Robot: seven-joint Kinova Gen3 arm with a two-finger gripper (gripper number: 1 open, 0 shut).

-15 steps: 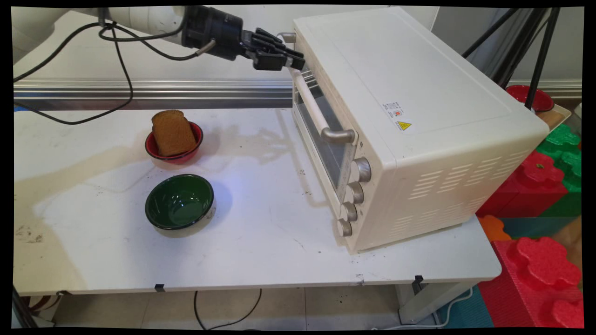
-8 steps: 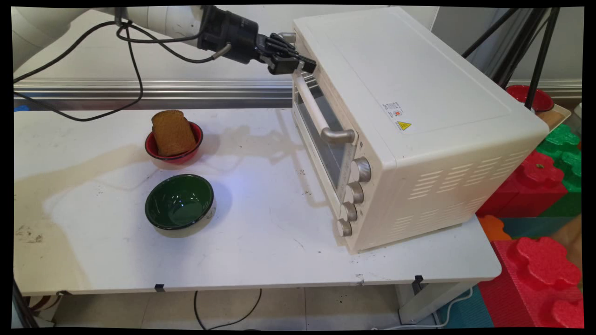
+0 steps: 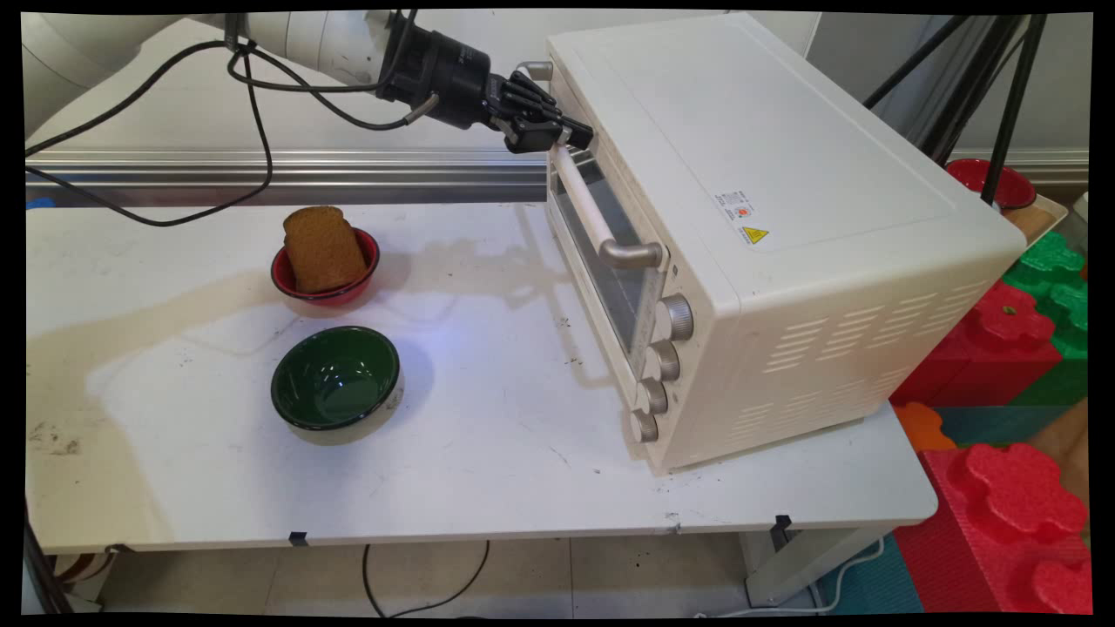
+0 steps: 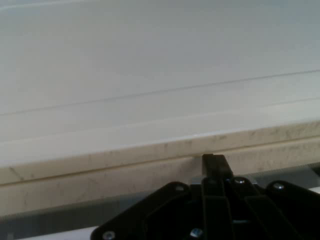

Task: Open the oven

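Looking at the toaster oven (image 3: 784,226) on the table's (image 3: 488,470) right side, you see your gripper (image 3: 571,135) pressed together against the top edge of its door, just above the handle (image 3: 592,209). Well apart to the left sit the toast (image 3: 322,248) in a red bowl (image 3: 300,283) and a green bowl (image 3: 335,379).

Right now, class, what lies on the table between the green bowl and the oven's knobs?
Nothing: in the main view, only bare white table separates the empty dark green bowl from the cream toaster oven's silver knobs.
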